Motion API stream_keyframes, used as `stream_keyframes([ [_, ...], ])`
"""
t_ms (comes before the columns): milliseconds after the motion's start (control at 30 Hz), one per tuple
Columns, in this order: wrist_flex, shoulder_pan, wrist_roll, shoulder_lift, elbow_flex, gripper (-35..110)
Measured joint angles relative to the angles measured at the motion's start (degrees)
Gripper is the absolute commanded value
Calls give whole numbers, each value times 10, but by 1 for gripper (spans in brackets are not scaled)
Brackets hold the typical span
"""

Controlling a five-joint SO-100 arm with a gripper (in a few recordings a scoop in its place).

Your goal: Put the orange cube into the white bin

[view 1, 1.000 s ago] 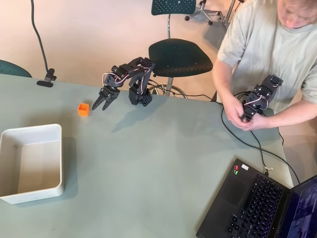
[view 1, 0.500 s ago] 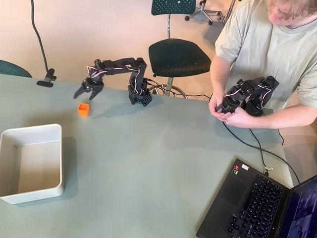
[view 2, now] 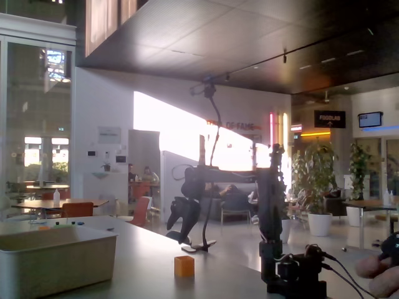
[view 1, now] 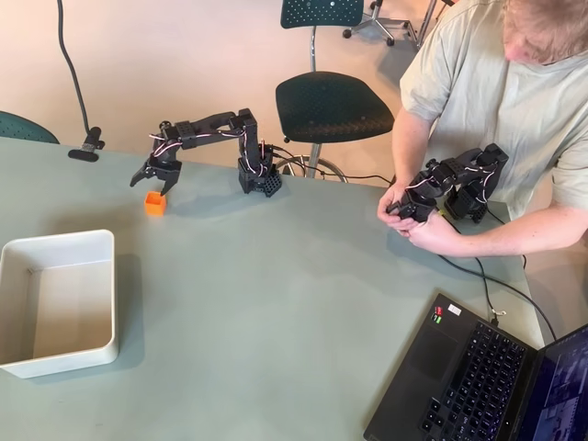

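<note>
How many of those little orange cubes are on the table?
1. The orange cube sits on the table, just below the open gripper in the overhead view, apart from the white bin. Nothing suggests another hidden one.

You see a small bright orange plastic cube (view 1: 155, 203) on a pale grey-green tabletop (view 1: 276, 303). The shallow rectangular plastic bin (view 1: 57, 301) is plain white. The robot's gripper (view 1: 152, 179) is black, with white and red wires.
</note>
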Motion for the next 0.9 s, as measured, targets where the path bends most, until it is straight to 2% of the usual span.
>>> stream_keyframes([
  [200,10,19,9,-18,-9,48],
  [633,136,33,9,-18,-11,48],
  [900,151,33,9,-18,-11,48],
])
